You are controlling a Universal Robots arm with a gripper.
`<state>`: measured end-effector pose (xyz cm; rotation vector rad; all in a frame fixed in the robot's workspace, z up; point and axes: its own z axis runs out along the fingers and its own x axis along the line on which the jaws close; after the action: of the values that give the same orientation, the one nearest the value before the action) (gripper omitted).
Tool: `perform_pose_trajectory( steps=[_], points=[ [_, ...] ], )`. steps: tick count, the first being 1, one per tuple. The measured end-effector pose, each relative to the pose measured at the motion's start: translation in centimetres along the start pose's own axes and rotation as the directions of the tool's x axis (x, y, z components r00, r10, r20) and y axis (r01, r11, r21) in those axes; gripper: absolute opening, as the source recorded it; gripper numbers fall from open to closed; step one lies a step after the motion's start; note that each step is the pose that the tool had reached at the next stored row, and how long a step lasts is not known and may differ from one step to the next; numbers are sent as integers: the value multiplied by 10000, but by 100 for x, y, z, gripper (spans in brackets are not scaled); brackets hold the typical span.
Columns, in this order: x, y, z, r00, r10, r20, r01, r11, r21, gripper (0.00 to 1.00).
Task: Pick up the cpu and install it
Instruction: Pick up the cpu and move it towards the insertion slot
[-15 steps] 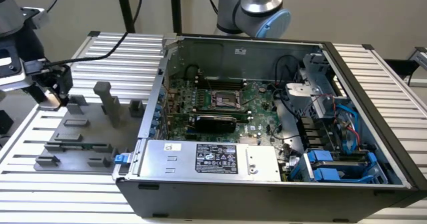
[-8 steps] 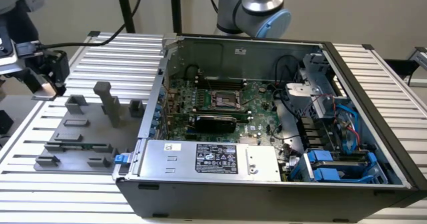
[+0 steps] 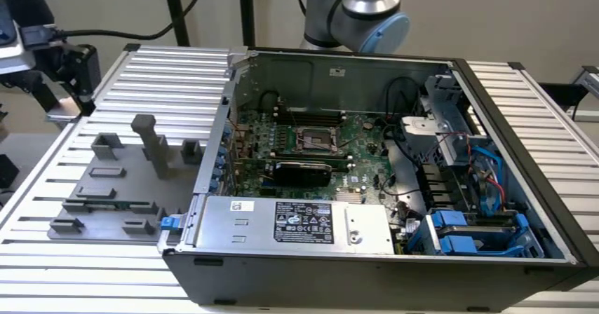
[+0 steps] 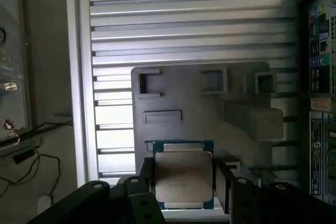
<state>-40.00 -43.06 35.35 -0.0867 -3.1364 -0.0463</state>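
Your gripper (image 4: 185,183) is closed on the cpu (image 4: 182,167), one dark finger (image 4: 146,179) on each of two opposite edges, metal top plate facing the wrist camera. The chip sits over the near edge of the grey fixture plate (image 4: 199,114). It has cleared the plate.

The hold is the weak point. Only the thin rim is pinched, so in my judgement a jolt or a slightly uneven squeeze could tilt the chip or let it drop onto the fixture plate. A tilted chip would likely meet the socket (image 3: 316,139) crooked and could damage the contacts.

Look at what stands around the fixture plate:
- A tall grey block (image 4: 254,119) rises from the plate on the side nearest the computer case (image 4: 320,77). A low carry in that direction could clip it.
- The case wall (image 3: 201,181) stands just beside the plate and has to be cleared.
- The socket lies well beyond the plate, deep inside the case. A dark card (image 3: 299,170) sits close to it and loose cables (image 3: 487,167) lie farther off.

The ribbed counter (image 4: 184,19) beyond the plate offers no soft landing.
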Motion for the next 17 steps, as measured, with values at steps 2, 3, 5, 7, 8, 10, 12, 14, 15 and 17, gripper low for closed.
perform_pose_trajectory(
  steps=[2,3,5,7,8,10,12,14,15,17],
  points=[
    [-88,8,-90,10000,-7,-5,7,10000,-14,55],
    [-132,11,-136,10000,-9,-11,9,10000,-19,55],
    [-222,19,-226,10000,-10,-18,10,10000,-33,55],
    [-315,27,-319,10000,-11,-22,11,10000,-46,55],
    [-360,31,-361,10000,-11,-21,11,10000,-50,55],
    [-449,38,-437,10000,-10,-27,10,10000,-58,55],
    [-540,45,-499,10000,-10,-29,10,10000,-74,55],
    [-630,51,-542,10000,-11,-31,11,10000,-97,55],
    [-675,53,-558,10000,-11,-32,11,9999,-108,55],
    [-767,60,-583,10000,-10,-33,10,9999,-126,55]
  ],
)
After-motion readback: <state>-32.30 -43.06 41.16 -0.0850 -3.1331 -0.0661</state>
